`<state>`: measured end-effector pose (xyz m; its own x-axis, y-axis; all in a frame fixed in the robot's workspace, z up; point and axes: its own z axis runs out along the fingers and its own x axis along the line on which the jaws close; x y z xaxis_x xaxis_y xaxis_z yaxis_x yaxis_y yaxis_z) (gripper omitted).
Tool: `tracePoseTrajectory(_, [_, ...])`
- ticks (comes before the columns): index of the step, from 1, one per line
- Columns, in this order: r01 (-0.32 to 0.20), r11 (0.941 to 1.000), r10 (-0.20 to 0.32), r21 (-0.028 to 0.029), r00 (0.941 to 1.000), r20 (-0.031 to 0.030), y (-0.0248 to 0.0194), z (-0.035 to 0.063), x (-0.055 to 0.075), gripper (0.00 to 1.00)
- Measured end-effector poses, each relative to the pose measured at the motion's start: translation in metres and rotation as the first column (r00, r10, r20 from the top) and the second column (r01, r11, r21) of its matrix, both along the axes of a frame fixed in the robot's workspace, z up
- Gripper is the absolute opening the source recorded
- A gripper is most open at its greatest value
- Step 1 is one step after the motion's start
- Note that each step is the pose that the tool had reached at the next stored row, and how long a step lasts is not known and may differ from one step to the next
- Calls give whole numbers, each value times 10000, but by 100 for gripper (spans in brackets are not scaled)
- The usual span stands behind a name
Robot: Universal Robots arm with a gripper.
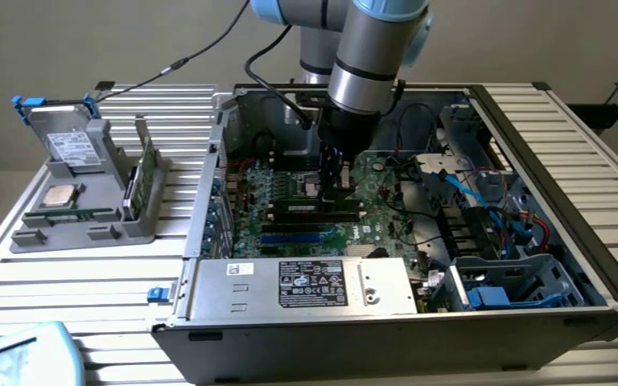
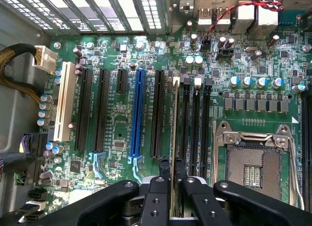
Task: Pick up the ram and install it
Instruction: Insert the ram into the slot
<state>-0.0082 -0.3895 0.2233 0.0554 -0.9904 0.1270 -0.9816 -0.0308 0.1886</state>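
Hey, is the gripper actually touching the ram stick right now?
Touching. The wrist view shows the gripper with its fingers pressed against both faces of the ram, which runs edge-on between them with no gap on either side.

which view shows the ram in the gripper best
The wrist view: the ram shows edge-on as a thin strip running out from between the gripper's fingers, beside the black memory slots. In the exterior view the gripper hangs low over the motherboard, and it hides the middle part of the ram.
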Motion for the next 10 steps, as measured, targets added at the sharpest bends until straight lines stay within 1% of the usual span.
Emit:
tracePoseTrajectory(6, [0, 10000, 0, -3, 10000, 6, 1, -12, 0, 15])
tracePoseTrajectory(10, [0, 10000, 0, -29, 10000, 10, 1, -19, 0, 15])
